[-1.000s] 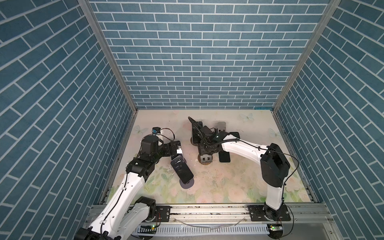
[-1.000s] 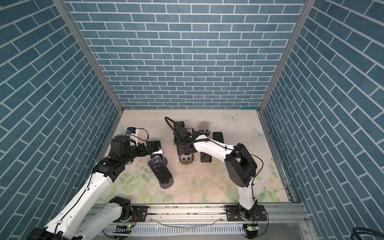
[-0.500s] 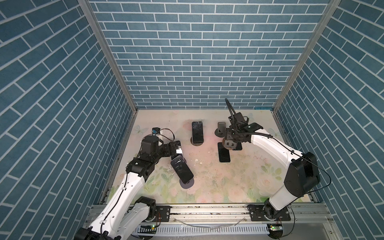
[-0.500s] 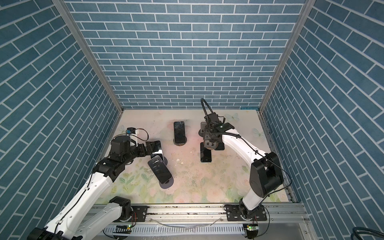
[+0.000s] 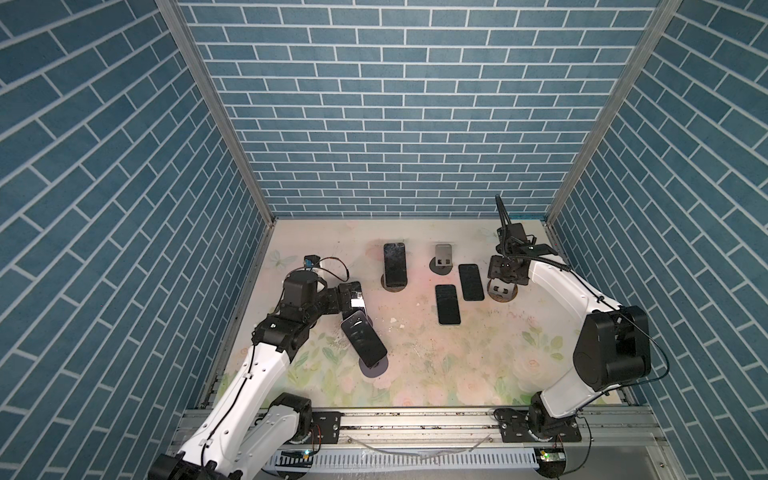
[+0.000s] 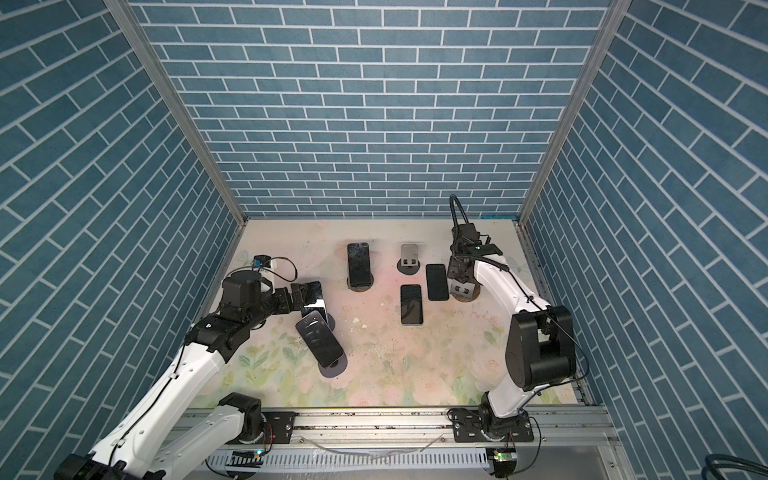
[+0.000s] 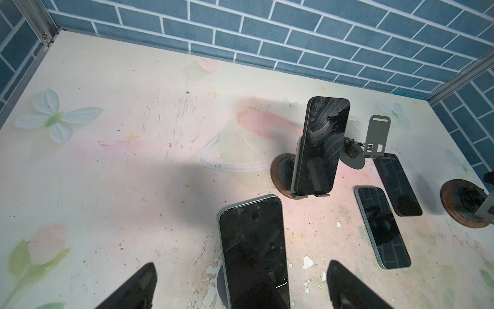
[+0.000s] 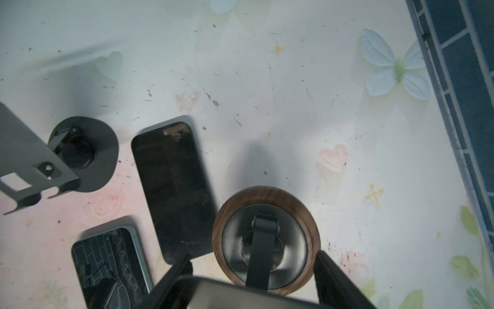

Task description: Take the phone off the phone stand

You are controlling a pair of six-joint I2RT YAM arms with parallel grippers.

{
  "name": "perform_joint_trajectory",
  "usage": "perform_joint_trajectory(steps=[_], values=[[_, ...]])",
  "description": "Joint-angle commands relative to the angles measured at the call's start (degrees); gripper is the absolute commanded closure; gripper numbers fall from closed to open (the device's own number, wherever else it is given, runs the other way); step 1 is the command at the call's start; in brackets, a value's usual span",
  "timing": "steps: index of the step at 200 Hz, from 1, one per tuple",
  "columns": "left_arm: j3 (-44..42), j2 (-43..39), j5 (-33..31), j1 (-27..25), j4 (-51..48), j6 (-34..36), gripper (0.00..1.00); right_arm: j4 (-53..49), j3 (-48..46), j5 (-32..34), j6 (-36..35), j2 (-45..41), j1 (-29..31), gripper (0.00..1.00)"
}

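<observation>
Wood-based stand (image 8: 267, 203) at two o'clock is clamped by the right gripper (image 8: 252, 258), arm stretched back. Left arm crouches at eight o'clock, left gripper (image 7: 242, 267) spread wide astride the phone (image 7: 252, 248) on its phone stand (image 5: 373, 365).

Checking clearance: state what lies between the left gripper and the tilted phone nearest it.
Nothing; in the left wrist view the open left gripper frames the phone directly.

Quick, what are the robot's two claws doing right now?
Left gripper: open, straddling the green-edged black phone.
Right gripper: closed on the grey metal plate of the wood-rimmed round stand.
</observation>
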Motion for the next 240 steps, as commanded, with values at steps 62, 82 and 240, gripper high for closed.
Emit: perform_joint_trajectory(steps=[62, 82, 240], values=[[2.50, -0.41, -0.83, -0.16, -1.68, 0.69, 0.00, 7.40, 0.35, -5.95, -2.50, 7.65, -5.11, 0.41], [2.76, -0.37, -0.92, -0.17, -1.94, 0.71, 0.00, 8.10, 0.64, -6.24, -2.55, 8.99, -5.90, 0.41], [3.33, -1.02, -1.53, -0.16, -2.83, -1.15, 0.00, 9.28, -1.03, -7.49, -2.66, 6.24, -7.17, 0.12]])
